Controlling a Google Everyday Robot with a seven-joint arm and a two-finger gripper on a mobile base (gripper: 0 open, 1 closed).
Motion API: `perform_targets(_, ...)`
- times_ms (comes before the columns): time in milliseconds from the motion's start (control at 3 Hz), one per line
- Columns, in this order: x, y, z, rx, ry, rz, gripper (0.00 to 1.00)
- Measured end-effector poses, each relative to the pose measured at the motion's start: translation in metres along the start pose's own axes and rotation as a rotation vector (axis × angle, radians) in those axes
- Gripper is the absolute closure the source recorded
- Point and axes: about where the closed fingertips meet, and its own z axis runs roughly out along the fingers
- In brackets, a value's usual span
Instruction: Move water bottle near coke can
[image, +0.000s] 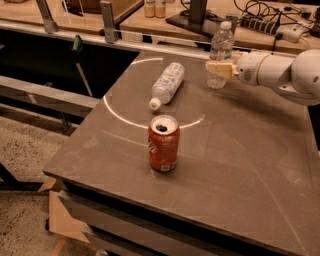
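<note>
The water bottle (221, 44) stands upright at the far right of the table, clear with a white cap. My gripper (220, 68) reaches in from the right on its white arm (280, 72) and is at the bottle's lower half, covering part of it. The coke can (163, 143), red with an open silver top, stands upright near the middle front of the table, well apart from the water bottle.
A second bottle with a white-blue label (167, 84) lies on its side between the can and the water bottle. The dark table (240, 165) has its edge at the left and front. A bench with cables and a power strip (280, 30) runs behind.
</note>
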Motion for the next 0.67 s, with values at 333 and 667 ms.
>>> perform_targets(333, -0.011, 0.006, -0.017, -0.042, -0.014, 0.009, 0.85)
perform_targets(667, -0.019, 0.022, -0.057, -0.154, -0.034, 0.05, 1.0)
